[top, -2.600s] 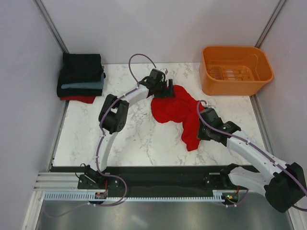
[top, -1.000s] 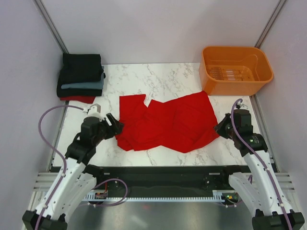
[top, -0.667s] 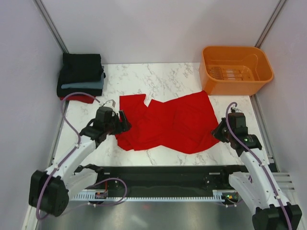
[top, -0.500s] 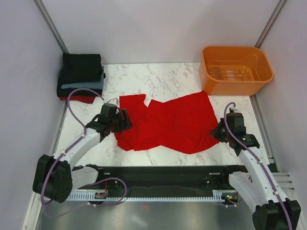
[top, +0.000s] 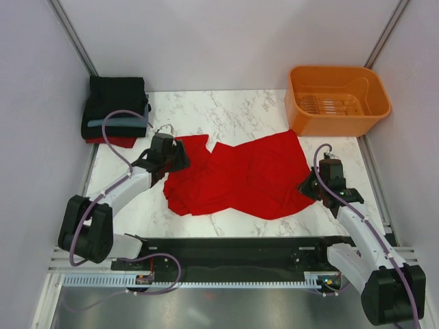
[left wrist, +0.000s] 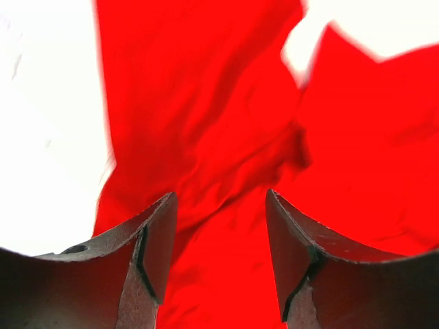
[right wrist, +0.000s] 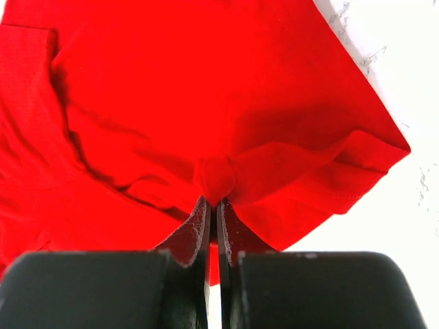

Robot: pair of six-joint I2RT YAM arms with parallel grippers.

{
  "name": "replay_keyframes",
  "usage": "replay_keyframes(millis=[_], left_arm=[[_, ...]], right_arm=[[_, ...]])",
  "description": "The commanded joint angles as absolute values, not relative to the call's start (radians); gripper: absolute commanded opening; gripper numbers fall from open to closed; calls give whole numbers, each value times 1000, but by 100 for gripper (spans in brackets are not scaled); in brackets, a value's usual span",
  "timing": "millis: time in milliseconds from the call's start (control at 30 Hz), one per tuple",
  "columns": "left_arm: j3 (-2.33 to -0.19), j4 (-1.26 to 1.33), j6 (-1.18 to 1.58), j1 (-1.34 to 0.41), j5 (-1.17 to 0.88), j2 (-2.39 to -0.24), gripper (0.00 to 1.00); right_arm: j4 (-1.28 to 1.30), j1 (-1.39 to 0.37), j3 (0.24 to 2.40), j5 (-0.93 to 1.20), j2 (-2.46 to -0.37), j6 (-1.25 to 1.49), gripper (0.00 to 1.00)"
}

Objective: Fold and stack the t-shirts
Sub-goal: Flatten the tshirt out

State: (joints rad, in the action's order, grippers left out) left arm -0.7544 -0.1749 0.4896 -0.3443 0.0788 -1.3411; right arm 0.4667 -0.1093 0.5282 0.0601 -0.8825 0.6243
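Observation:
The bright red t-shirt (top: pixel 240 175) lies spread and wrinkled on the marble table. My left gripper (top: pixel 180 157) hovers open over its upper left part; in the left wrist view the fingers (left wrist: pixel 154 240) straddle red cloth (left wrist: pixel 226 137) with nothing held. My right gripper (top: pixel 307 186) is shut on a pinch of the shirt's right edge (right wrist: pixel 218 179). Folded shirts are stacked at the far left: black (top: pixel 116 96) on top, then slate-blue (top: pixel 118 123), then red (top: pixel 112 141) at the bottom.
An orange plastic basket (top: pixel 337 101) stands at the far right corner. Grey walls close in both sides. Bare marble (top: pixel 226 110) shows beyond the shirt and at its near left (top: pixel 127 209).
The left arm swung left and slightly nearer, to the shirt's upper left part, jaws open. The right gripper crept slightly right and farther, still pinching the right edge.

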Motion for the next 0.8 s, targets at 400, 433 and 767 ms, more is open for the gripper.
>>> replay_keyframes(millis=[400, 433, 767], left_arm=[[-1383, -83, 313, -434, -144, -1928, 68], [-1414, -92, 308, -439, -146, -1960, 68], [-1581, -225, 342, -451, -80, -2149, 65]], right_arm=[[288, -110, 443, 89, -971, 604, 0], [288, -110, 442, 89, -971, 603, 0], [284, -109, 433, 98, -971, 601, 0]])
